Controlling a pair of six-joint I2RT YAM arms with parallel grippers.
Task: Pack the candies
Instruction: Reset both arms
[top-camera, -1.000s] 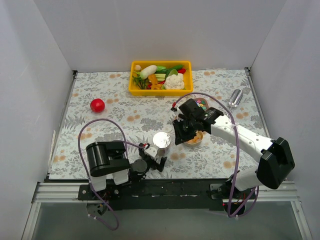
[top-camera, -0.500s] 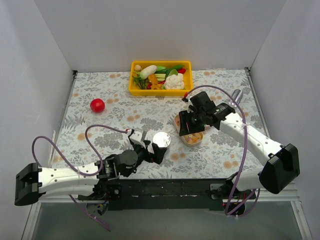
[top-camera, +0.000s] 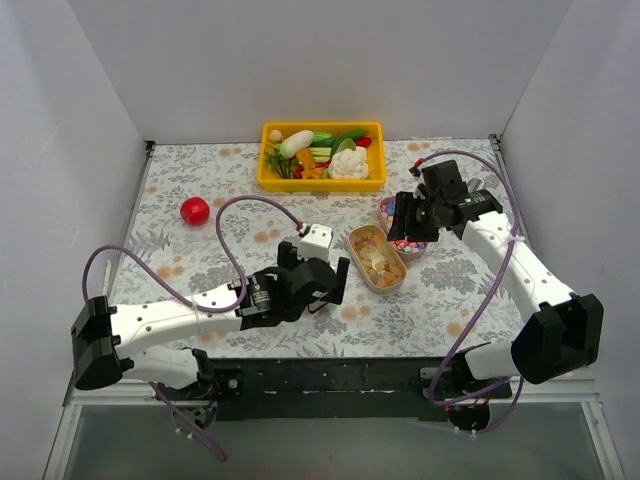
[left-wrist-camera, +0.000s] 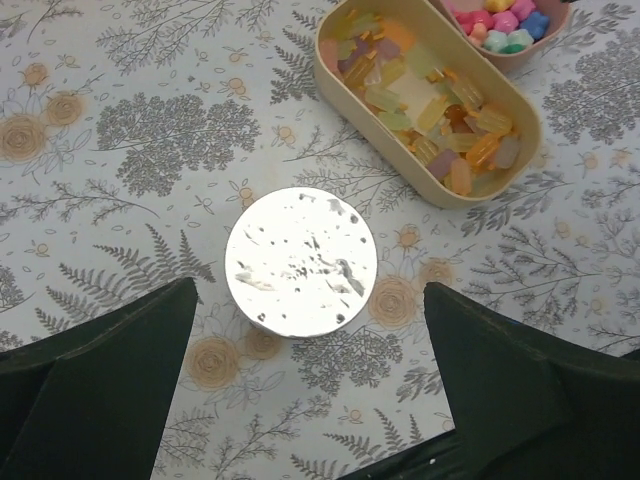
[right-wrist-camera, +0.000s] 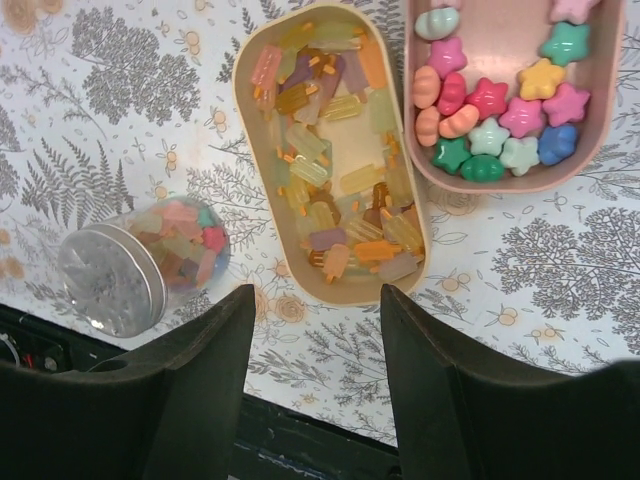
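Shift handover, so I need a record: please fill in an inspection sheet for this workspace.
Surface: grey floral-print tablecloth, no loose candies seen.
Job's things: tan oval tray of popsicle-shaped candies; pink tray of star-shaped candies; clear jar with metal lid, candies inside.
Clutter: yellow bin of toy vegetables; red ball.
Grippers: left gripper open above the jar; right gripper open above the trays, empty.
Cables: purple cables loop off both arms, clear of the candies.
Surroundings: white walls on three sides.
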